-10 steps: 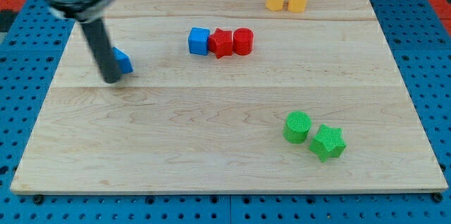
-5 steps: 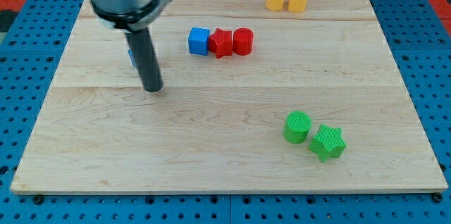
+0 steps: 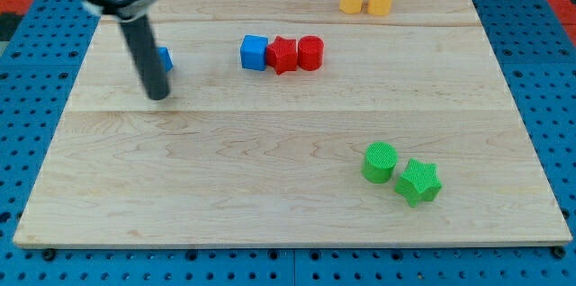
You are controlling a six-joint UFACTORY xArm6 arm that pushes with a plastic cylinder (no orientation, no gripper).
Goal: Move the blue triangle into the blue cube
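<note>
Camera view, left to right: my tip [image 3: 158, 95] planted on the wooden board [image 3: 270, 187], just below and in front of the blue triangle [image 3: 165, 58], mostly hidden behind the rod; no fingers fitted, bare rod only; blue cube [image 3: 255, 52] well apart to the right, touching a red star [image 3: 283, 54], then a red cylinder [image 3: 310, 52]. Advised: reposition tip to triangle's left flank; push rightward in a straight, level line toward cube; avoid glancing contact, likely to spin the triangle off course.
</note>
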